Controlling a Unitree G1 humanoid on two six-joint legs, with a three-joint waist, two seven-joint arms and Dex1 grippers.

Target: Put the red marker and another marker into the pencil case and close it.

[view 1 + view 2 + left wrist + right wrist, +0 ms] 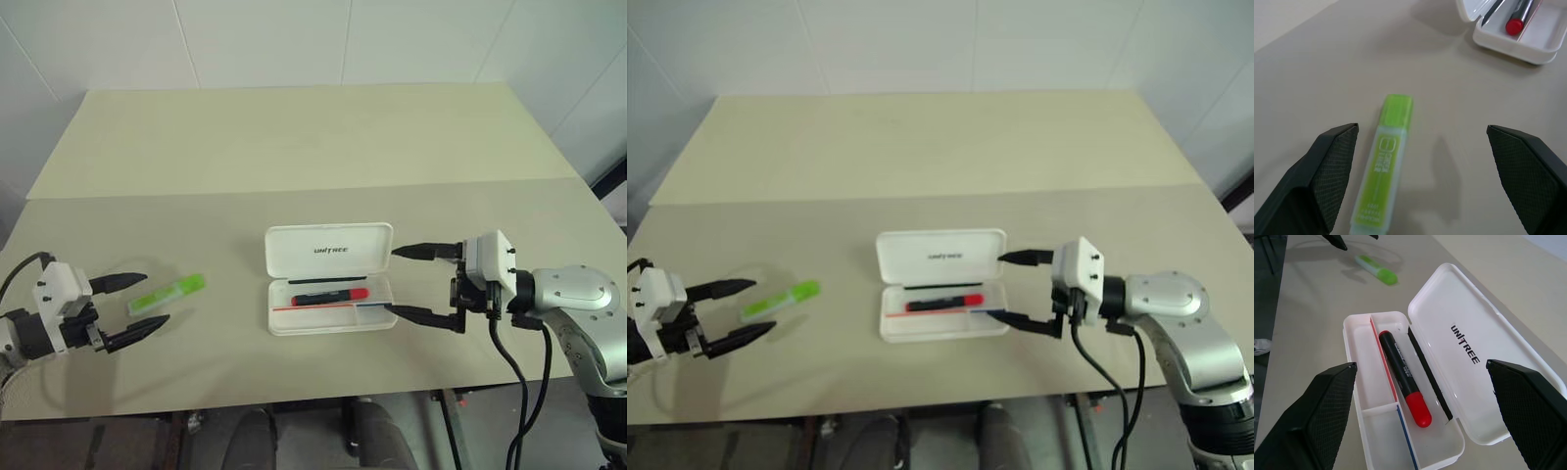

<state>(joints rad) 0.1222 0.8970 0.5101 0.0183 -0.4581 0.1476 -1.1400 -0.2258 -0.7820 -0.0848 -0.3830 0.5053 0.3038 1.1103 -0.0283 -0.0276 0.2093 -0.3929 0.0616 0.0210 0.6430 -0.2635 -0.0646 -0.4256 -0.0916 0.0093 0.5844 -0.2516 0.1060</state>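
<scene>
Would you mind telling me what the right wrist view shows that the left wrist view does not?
Right wrist view alone: the lettering on the lid of the open case and the whole red marker lying in its tray. Left wrist view alone: a close look at the printed label on the green marker, which lies on the table. Both: the green marker, the case and the red marker's rear end.

table (294,137): beige | on it: open pencil case (329,251), green marker (168,294)
</scene>
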